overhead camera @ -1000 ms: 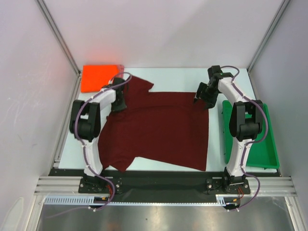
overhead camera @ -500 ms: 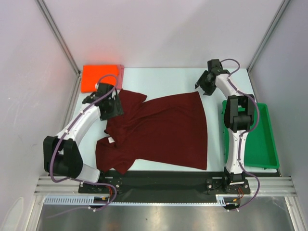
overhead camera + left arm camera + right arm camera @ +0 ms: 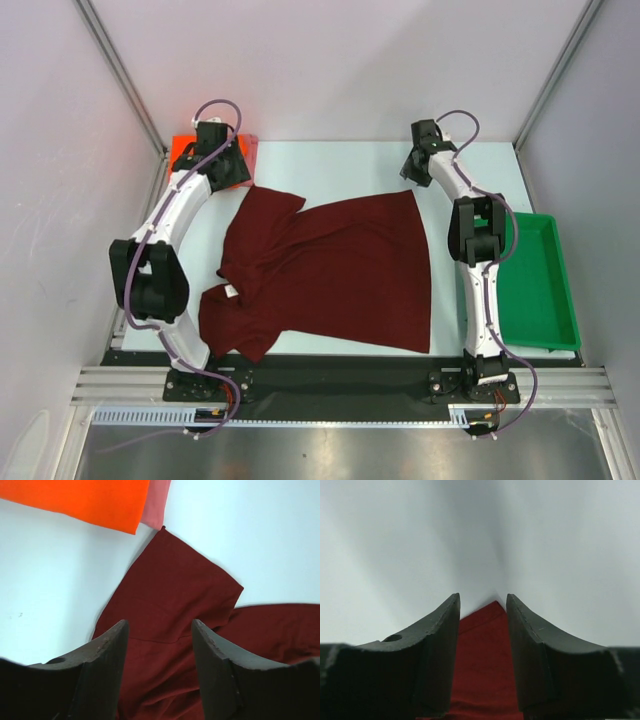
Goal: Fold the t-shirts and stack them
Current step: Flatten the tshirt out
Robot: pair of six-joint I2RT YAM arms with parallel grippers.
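White panels close in a pale table on three sides, and we see it from above and from both wrists. The left gripper is released, its dark fingers spread with nothing between them; in its wrist view a sleeve of the maroon t-shirt lies on the table beyond the gap. From above, this gripper sits at the far-left corner, over the folded orange t-shirt; the left wrist shows that bright rectangle with the edge of a pinkish t-shirt peeking out beside it, and the sleeve tip reaches almost to both. We cannot tell whether the tip touches them.

The right gripper is likewise released and holds nothing; its wrist view shows the fingers parted around a corner of maroon cloth, with blurred white surface beyond. From above, it sits just past the shirt's far-right corner.

The maroon t-shirt lies across the middle of the table, flat on its right half; its left side is rumpled, with a small pale label showing, and its near hem runs along the table's near edge. A green tray sits at the right, partly behind the right arm.
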